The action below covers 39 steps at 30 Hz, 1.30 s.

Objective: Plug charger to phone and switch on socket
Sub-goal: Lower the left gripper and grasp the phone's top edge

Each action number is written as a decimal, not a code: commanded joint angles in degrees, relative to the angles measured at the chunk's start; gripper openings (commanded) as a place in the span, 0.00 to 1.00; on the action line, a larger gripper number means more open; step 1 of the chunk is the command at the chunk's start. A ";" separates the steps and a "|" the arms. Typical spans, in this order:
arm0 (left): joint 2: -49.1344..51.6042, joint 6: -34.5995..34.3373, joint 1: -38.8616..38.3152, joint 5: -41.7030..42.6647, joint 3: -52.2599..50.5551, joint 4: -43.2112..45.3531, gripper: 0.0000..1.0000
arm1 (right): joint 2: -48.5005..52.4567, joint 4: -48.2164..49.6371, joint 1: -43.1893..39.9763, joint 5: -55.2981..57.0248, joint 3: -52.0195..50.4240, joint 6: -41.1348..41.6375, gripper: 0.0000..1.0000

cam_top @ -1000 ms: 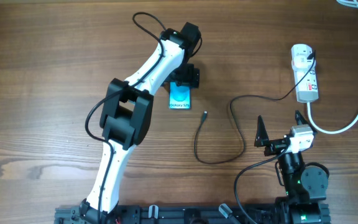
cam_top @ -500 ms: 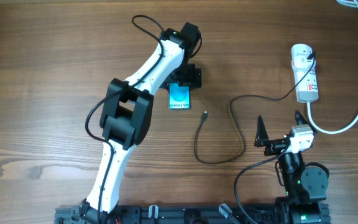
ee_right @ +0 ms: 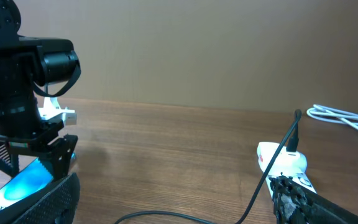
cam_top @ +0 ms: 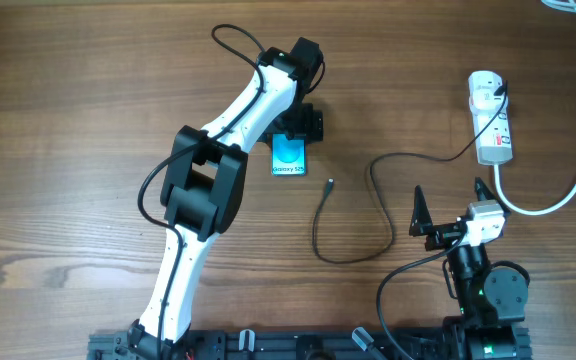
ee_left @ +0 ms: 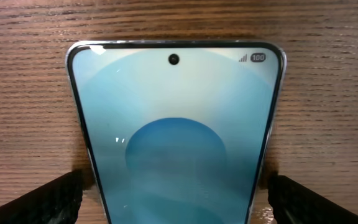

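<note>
Two black fingers of your left claw [ee_left: 176, 198] sit spread to either side of the phone [ee_left: 176, 124]. It is a glossy, round-cornered slab lying flat, turquoise screen up, on the grained wooden table [ee_left: 328, 93]. Right of that claw, apart, the charger [cam_top: 348, 261], a thin black cable, loops to the white oblong socket [cam_top: 492, 118]. Your right claw [cam_top: 450, 205] gapes wide, empty.

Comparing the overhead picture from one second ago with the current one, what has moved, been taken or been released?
Nothing has visibly changed. The left gripper stays with its fingers on both sides of the turquoise-screen smartphone. The right gripper stays open. The thin black charger cable and the white power strip lie where they were.
</note>
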 commanded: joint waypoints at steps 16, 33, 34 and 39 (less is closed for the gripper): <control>0.92 -0.79 -0.04 -0.66 -1.95 -1.03 0.97 | -0.46 0.15 -0.24 0.74 -0.07 -0.79 1.00; 0.83 -0.81 -0.04 -0.22 -1.92 -1.51 0.78 | -0.46 0.15 -0.24 0.74 -0.07 -0.79 1.00; 0.72 -0.81 -0.04 -0.24 -1.92 -1.77 0.78 | -0.46 0.15 -0.24 0.74 -0.07 -0.76 1.00; -1.44 -0.81 0.02 -0.24 -1.81 -2.75 0.78 | -0.46 0.15 -0.24 0.74 -0.07 -0.76 1.00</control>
